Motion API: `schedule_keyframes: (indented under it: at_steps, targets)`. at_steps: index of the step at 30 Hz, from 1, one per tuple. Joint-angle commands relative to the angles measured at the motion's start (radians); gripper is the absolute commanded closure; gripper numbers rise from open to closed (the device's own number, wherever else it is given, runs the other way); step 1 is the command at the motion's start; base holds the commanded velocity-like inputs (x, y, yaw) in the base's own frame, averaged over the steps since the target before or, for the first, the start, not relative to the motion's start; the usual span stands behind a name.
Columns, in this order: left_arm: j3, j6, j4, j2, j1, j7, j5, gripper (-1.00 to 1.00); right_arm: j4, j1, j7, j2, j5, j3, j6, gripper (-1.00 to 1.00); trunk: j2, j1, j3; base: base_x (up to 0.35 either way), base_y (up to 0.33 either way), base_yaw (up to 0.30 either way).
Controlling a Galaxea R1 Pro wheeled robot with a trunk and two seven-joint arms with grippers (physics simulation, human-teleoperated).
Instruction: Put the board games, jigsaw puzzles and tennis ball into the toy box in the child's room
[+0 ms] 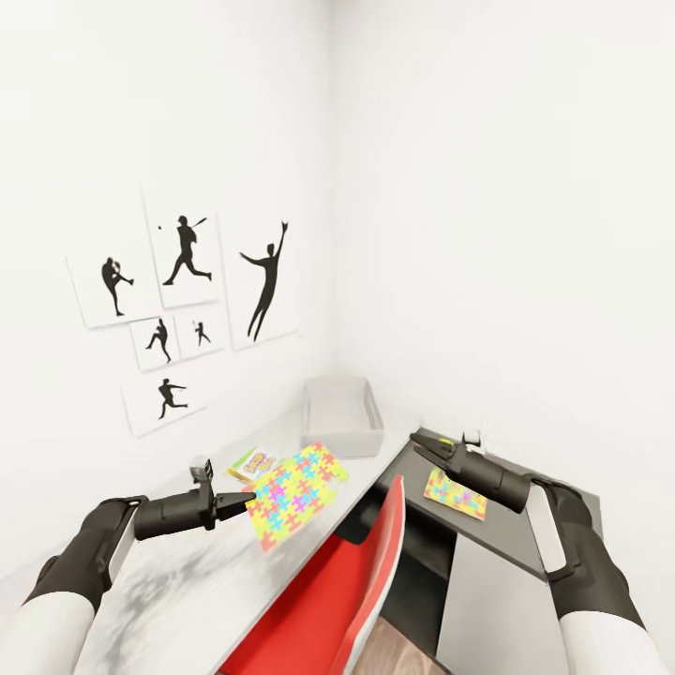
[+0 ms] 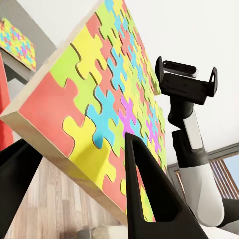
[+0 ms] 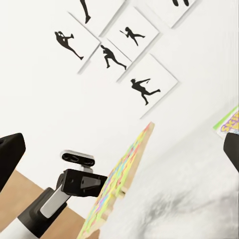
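Observation:
My left gripper (image 1: 246, 506) (image 2: 79, 144) is shut on the edge of a jigsaw puzzle (image 1: 295, 492) (image 2: 109, 94), holding it tilted above the pale grey table (image 1: 178, 581). The same jigsaw puzzle (image 3: 124, 184) stands edge-on in the right wrist view. A second jigsaw puzzle (image 1: 455, 494) lies flat on the table's dark grey end. My right gripper (image 1: 417, 442) (image 3: 119, 147) hovers open over that end, with nothing between its fingers. The toy box (image 1: 342, 412) sits in the corner by the walls. A multicoloured board game (image 1: 253, 464) (image 3: 230, 122) lies on the table beyond the held puzzle. The bed is out of view.
A red chair (image 1: 347, 581) stands tucked against the table's front edge between my arms. White walls close in the corner, the left one hung with black silhouette pictures (image 1: 183, 309). A small yellow-green bit (image 1: 444, 440) shows behind the right gripper; I cannot tell what it is.

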Motion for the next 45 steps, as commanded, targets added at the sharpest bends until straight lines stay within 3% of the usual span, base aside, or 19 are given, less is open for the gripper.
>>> schedule_keyframes:
  at_steps: [1, 11, 18, 36, 45]
  targets:
    - [0.000, 0.011, 0.000, 0.000, 0.000, -0.004, 0.000, 1.00, 0.001, 0.000, 0.002, 0.000, -0.001, -0.001, 0.004, -1.00, -0.001, 0.001, 0.000, 0.235, -0.196, 0.000]
    - [0.000, 0.010, 0.000, 0.000, 0.000, -0.005, 0.001, 1.00, 0.001, 0.000, -0.013, 0.001, 0.007, -0.001, 0.006, -1.00, -0.001, 0.001, 0.000, 0.146, -0.253, 0.000]
    - [0.000, 0.010, 0.000, 0.000, 0.000, -0.005, 0.001, 1.00, 0.000, 0.000, -0.079, 0.000, 0.007, 0.000, 0.005, -1.00, -0.001, 0.001, 0.000, 0.079, -0.130, 0.000]
    - [0.000, 0.010, 0.000, -0.001, 0.000, -0.003, 0.000, 1.00, -0.013, 0.000, -0.096, 0.003, 0.012, 0.009, 0.006, -1.00, -0.001, 0.001, -0.001, 0.004, -0.016, 0.000]
    - [0.000, 0.010, 0.000, 0.000, 0.000, -0.005, 0.001, 1.00, -0.012, 0.000, -0.095, 0.003, 0.014, 0.009, 0.006, -1.00, -0.001, 0.001, -0.013, 0.000, 0.000, 0.000]
